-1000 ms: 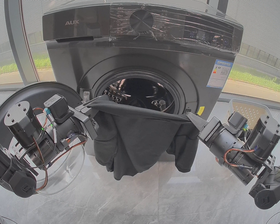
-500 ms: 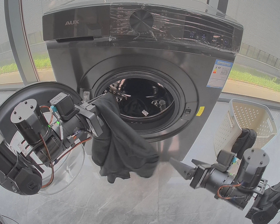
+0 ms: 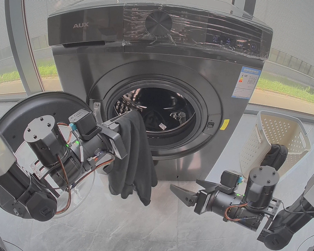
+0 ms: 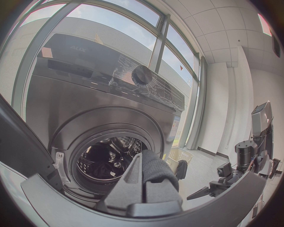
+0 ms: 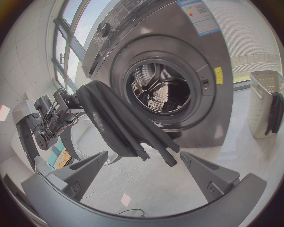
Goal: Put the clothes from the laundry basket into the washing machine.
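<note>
1. The left gripper (image 3: 123,116) is clenched on the top fold of a black garment (image 3: 135,154), with cloth bunched between its fingers (image 4: 134,177) in the left wrist view.
2. The garment hangs straight down from that grip in long folds. Most of it is below the gripper and a little to its right, and its lower end is free above the floor (image 3: 148,231).
3. The pinched fold is just in front of the lower-left edge of the drum opening (image 3: 154,109) of the washing machine (image 3: 154,66). The garment is outside the drum. Whether it brushes the machine's front cannot be told.
4. The machine's door (image 3: 39,107) stands swung open on the left, behind the left arm.
5. The right gripper (image 3: 184,184) is low, near the floor, to the right of the hanging garment and apart from it. Its jaws are spread wide with nothing between them, pointing toward the cloth.
6. The laundry basket (image 3: 282,130) stands on the floor to the right of the machine, tilted. A second dark piece of clothing (image 3: 275,156) is draped over its front rim.
</note>
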Controlling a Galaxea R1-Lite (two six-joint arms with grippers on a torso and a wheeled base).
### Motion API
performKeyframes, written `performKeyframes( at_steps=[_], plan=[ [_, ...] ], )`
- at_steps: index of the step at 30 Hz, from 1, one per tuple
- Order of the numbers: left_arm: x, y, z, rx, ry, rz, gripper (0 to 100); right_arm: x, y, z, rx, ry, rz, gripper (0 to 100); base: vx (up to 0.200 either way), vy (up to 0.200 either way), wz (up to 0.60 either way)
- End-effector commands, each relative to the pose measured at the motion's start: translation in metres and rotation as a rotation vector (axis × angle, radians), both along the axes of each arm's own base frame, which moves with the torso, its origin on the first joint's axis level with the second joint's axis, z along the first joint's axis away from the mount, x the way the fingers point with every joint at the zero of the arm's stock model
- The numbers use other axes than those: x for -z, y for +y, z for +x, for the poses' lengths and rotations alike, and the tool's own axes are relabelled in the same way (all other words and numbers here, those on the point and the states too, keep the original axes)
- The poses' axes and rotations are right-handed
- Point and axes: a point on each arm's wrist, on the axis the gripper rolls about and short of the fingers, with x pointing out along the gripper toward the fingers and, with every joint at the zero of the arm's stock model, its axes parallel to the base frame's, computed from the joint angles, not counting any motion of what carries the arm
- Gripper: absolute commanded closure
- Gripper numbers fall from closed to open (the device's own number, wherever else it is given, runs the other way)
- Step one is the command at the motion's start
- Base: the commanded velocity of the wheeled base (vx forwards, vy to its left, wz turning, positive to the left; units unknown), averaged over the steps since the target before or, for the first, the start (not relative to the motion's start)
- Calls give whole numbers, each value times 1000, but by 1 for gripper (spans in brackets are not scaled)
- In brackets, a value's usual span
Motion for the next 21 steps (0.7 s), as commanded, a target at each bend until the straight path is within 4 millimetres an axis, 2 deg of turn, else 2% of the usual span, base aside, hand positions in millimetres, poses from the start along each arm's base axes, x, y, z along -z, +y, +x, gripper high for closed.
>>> performKeyframes(
  at_steps=[1,4,9,21],
  plan=[
    [1,-6,-3,24,0,0,100,18,21,29,-25,24,-35,0,0,0,0],
    [-2,-7,-5,31,-6,-4,100,28,29,38,-53,-19,-93,0,0,0,0],
    [-3,-7,-6,34,-12,-6,100,37,42,42,-122,-29,-102,0,0,0,0],
    [-3,-10,-8,45,-10,-6,100,40,61,58,-142,-75,-99,0,0,0,0]
  ],
)
